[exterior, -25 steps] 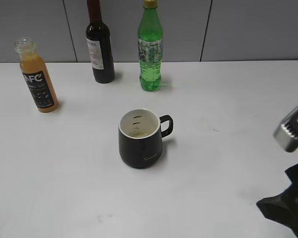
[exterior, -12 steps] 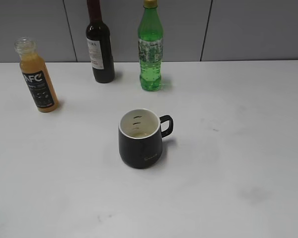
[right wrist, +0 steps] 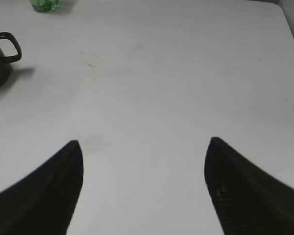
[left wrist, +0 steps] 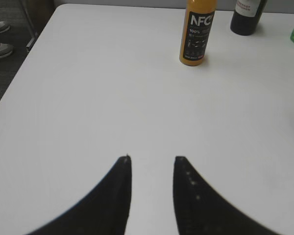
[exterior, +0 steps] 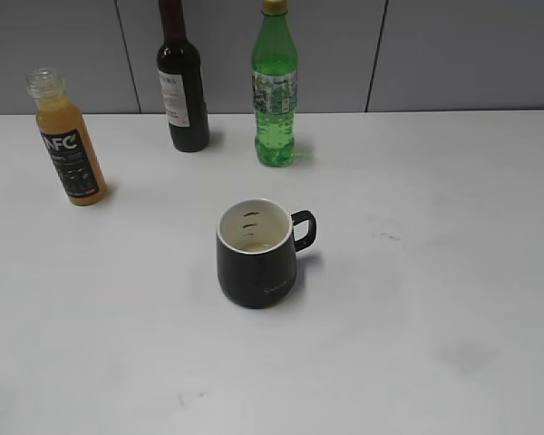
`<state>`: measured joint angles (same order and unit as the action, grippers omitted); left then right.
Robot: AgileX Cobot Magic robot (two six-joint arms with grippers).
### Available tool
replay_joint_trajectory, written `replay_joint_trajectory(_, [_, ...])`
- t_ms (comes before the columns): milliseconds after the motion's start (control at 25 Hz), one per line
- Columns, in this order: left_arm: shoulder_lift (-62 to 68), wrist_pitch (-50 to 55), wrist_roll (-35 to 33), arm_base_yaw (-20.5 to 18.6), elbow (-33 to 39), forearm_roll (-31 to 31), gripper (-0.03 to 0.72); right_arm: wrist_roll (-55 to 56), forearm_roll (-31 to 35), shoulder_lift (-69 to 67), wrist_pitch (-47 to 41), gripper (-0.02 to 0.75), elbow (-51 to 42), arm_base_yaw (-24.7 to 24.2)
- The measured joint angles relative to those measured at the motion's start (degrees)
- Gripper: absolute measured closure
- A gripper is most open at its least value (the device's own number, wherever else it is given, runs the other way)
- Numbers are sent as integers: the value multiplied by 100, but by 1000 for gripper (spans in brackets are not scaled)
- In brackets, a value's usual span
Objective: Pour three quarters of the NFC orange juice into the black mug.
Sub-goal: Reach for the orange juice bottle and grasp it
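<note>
The NFC orange juice stands upright and capless at the far left of the white table; it also shows in the left wrist view, far ahead of my left gripper, which is open and empty. The black mug stands mid-table, handle to the right, with a little pale liquid inside. Its handle shows at the left edge of the right wrist view. My right gripper is wide open and empty over bare table. Neither gripper shows in the exterior view.
A dark wine bottle and a green soda bottle stand at the back by the grey wall. The table's left edge and the floor show in the left wrist view.
My right arm, seen at the right edge one second ago, has withdrawn out of the exterior view. The bottles and the mug have not moved.
</note>
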<state>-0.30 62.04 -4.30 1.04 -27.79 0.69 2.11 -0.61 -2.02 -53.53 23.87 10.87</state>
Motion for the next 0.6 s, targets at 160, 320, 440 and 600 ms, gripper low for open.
replay_joint_trajectory(160, [0, -5, 0, 0, 0, 0, 454, -6, -34, 225, -37, 153, -22, -10])
replay_joint_trajectory(320, [0, -5, 0, 0, 0, 0, 454, -13, -40, 225, -37, 153, -29, -10])
replay_joint_trajectory(440, [0, -5, 0, 0, 0, 0, 454, -13, -40, 225, -37, 153, -29, -54])
replay_joint_trajectory(600, [0, -5, 0, 0, 0, 0, 454, -13, -21, 225, -37, 153, -29, -388])
